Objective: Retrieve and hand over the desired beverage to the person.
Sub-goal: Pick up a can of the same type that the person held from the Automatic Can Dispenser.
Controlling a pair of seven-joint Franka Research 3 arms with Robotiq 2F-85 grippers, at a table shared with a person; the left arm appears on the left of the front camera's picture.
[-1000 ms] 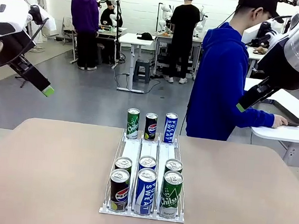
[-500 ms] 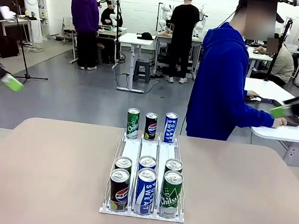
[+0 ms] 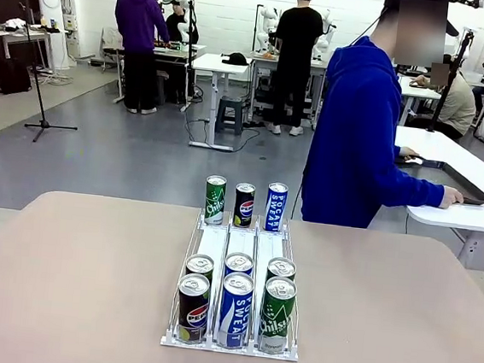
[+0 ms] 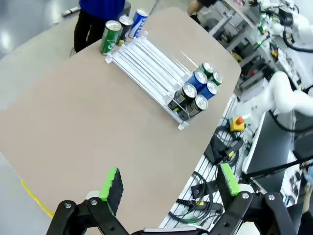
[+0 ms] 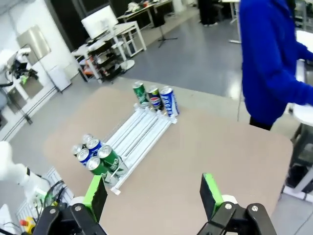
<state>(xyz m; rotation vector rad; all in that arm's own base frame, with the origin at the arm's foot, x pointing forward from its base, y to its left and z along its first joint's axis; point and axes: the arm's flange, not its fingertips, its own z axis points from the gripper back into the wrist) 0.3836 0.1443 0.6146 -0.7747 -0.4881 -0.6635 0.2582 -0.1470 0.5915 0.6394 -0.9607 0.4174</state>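
Metal beverage cans [image 3: 235, 309] racked in clear plastic three-lane dispenser [image 3: 213, 243].
Left and right jaws are held wide and empty above the beige surface [image 3: 69, 285].

1. A white wall [image 3: 224, 8] closes the far end of the room, brightly and evenly lit.
2. The floor [image 3: 142, 155] is smooth grey with a faint sheen.
3. White worktables [image 3: 217, 63] stand along the back, with a dark stool [image 3: 230, 112] beside one of them.
4. A black tripod stand [image 3: 38, 93] stands on the floor at the left.
5. Another white table [image 3: 479, 217] sits at the right edge.
6. A tan tabletop [image 3: 69, 285] spans the foreground.
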